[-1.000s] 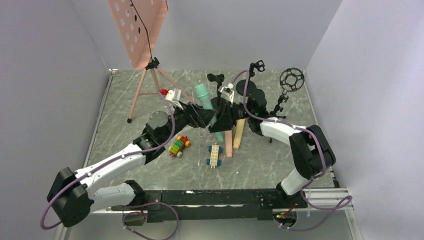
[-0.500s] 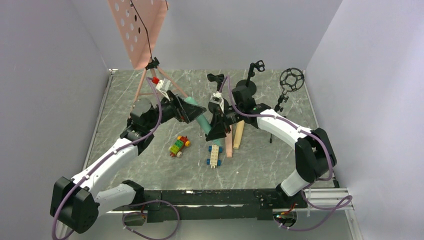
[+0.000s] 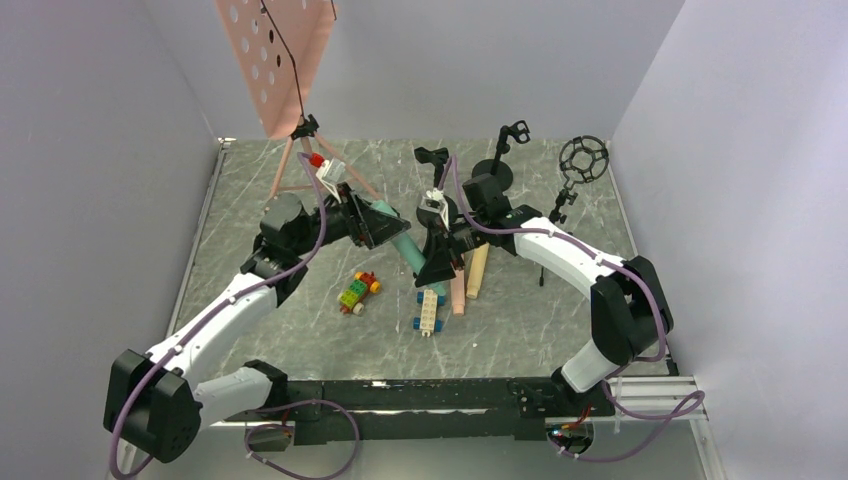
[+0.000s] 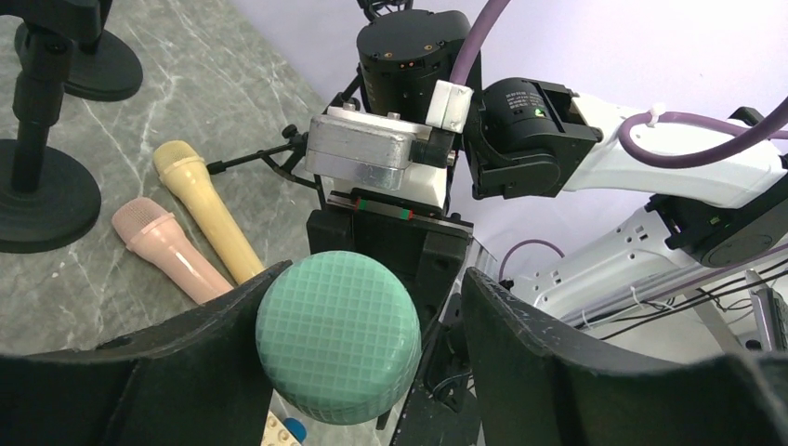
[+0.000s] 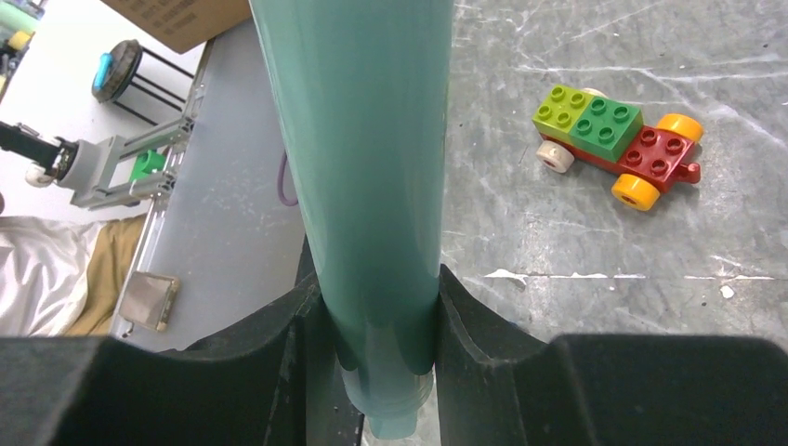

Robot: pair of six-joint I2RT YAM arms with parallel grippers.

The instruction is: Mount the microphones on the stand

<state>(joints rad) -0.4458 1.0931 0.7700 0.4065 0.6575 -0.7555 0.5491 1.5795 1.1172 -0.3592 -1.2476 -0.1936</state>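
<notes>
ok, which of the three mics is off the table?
The mint green microphone: the right gripper clamps its handle, its head inside the open left gripper. The pink microphone and the tan microphone lie flat on the table.

In view are three microphones (a mint green microphone (image 4: 336, 336), a salmon pink microphone (image 4: 163, 246), a tan-yellow microphone (image 4: 204, 209)), two toy-brick cars, a green-and-red car (image 3: 359, 291) and a blue-and-cream car (image 3: 428, 312), three black microphone stands (image 3: 514, 131) and one pink music stand (image 3: 275, 60).
</notes>
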